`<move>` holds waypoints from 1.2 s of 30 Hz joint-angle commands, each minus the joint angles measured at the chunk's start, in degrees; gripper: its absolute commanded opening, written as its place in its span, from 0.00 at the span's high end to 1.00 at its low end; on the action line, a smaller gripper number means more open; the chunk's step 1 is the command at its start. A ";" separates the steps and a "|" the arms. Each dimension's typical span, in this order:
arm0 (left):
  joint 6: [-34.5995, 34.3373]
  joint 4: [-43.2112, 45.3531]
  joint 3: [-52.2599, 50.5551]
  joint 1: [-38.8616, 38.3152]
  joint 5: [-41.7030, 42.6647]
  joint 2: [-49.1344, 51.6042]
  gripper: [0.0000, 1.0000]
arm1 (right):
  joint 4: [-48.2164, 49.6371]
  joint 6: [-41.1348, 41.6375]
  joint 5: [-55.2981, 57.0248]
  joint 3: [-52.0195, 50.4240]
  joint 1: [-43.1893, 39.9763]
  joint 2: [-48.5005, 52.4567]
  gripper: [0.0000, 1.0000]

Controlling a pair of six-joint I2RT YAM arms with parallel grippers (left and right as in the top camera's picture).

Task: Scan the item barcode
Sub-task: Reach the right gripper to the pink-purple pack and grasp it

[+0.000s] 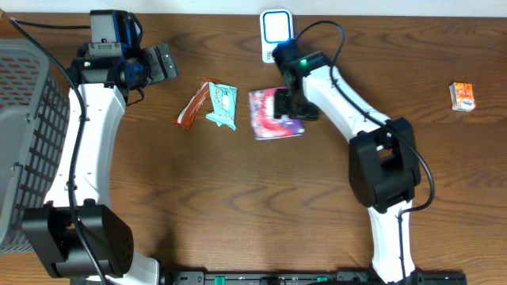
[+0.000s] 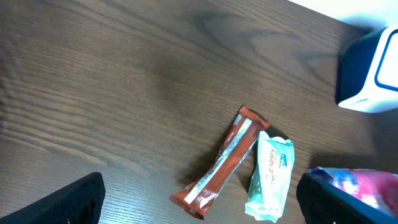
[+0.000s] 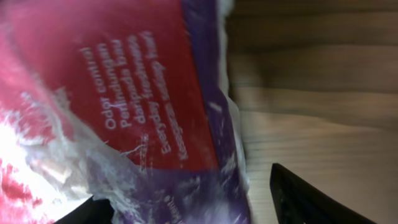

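Note:
The item, a soft purple and pink pack (image 1: 269, 120), lies flat on the wooden table in the middle. My right gripper (image 1: 290, 106) is down over its right part. In the right wrist view the pack (image 3: 124, 93) fills the space between the jaws of the right gripper (image 3: 193, 210). One dark finger (image 3: 311, 199) stands a little clear of the pack's edge, so the jaws are open around it. The white and blue scanner (image 1: 276, 32) stands just behind. My left gripper (image 1: 162, 62) hovers open at the back left, holding nothing.
An orange snack bar (image 1: 196, 104) and a teal packet (image 1: 223, 107) lie side by side left of the pack, below the left gripper (image 2: 202, 205). A small orange box (image 1: 463, 96) sits far right. A grey wire basket (image 1: 24, 134) fills the left edge.

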 commanded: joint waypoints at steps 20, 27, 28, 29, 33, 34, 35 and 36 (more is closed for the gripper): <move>0.31 -0.02 -0.13 0.09 -0.46 0.52 0.02 | -4.28 -20.83 -6.23 4.17 -8.15 -3.80 0.11; 0.31 -0.02 -0.13 0.09 -0.48 0.52 0.02 | -3.67 -26.93 -12.87 4.17 -8.92 -3.80 0.08; 0.31 -0.02 -0.13 0.09 -0.46 0.52 0.02 | -3.34 -28.17 -14.80 4.13 -9.29 -3.74 0.08; 0.31 -0.02 -0.13 0.09 -0.46 0.52 0.02 | -3.15 -29.49 -17.00 4.11 -9.62 -3.69 0.07; 0.31 -0.02 -0.13 0.09 -0.48 0.52 0.02 | -3.13 -36.24 -26.80 4.11 -10.47 -3.69 0.07; 0.31 -0.02 -0.13 0.09 -0.46 0.52 0.02 | -3.06 -36.28 -27.34 4.11 -10.47 -3.69 0.09; 0.31 -0.02 -0.13 0.09 -0.46 0.52 0.02 | -2.89 -36.26 -27.34 4.13 -10.45 -3.69 0.14; 0.31 -0.02 -0.13 0.09 -0.46 0.52 0.02 | -2.82 -36.02 -27.21 4.22 -10.34 -3.87 0.24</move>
